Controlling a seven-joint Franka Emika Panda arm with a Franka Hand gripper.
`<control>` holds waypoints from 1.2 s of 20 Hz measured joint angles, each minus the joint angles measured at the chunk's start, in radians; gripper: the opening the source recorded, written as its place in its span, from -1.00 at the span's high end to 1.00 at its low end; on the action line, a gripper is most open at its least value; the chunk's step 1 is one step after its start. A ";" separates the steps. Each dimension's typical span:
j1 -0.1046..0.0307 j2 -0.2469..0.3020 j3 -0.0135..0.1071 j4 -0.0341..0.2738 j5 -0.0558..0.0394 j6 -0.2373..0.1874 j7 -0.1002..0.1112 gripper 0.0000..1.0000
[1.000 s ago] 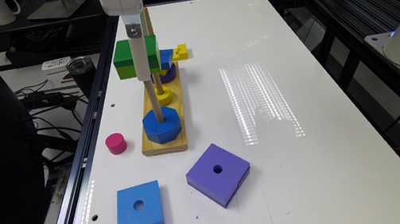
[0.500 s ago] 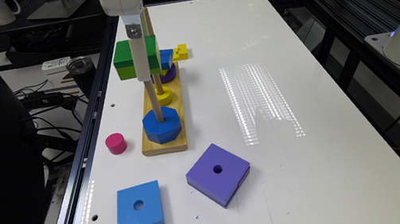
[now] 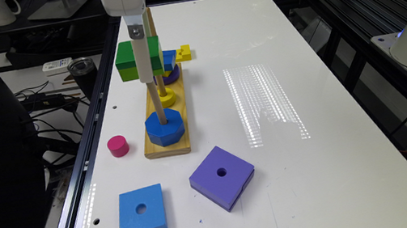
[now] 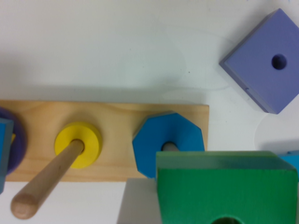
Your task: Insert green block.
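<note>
The green block (image 3: 125,63), dark green over lime, hangs in the air well above the wooden peg base (image 3: 168,147). My gripper (image 3: 142,64) is shut on it, a white finger crossing its front. It hangs at the tall peg (image 3: 156,105) that rises from the blue octagon (image 3: 164,127); the peg's top is hidden. In the wrist view the green block (image 4: 224,191) covers part of the blue octagon (image 4: 154,144), and its round hole sits at the picture's edge. I cannot tell whether the peg passes through the hole.
On the base, a yellow ring (image 3: 167,97) sits on the middle peg, and a purple ring (image 3: 171,76) with a blue piece sits on the far one. A pink cylinder (image 3: 117,146), flat blue square (image 3: 141,212), purple square (image 3: 221,176) and small yellow piece (image 3: 183,53) lie on the table.
</note>
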 joint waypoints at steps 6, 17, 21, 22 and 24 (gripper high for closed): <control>0.000 0.013 -0.001 0.000 -0.0004 0.013 0.000 1.00; 0.000 0.013 -0.001 0.000 -0.0004 0.013 0.000 1.00; 0.000 0.013 -0.001 0.000 -0.0004 0.013 0.000 1.00; 0.000 0.013 -0.001 0.000 -0.0004 0.013 0.000 1.00; 0.000 0.013 -0.001 0.000 -0.0004 0.013 0.000 1.00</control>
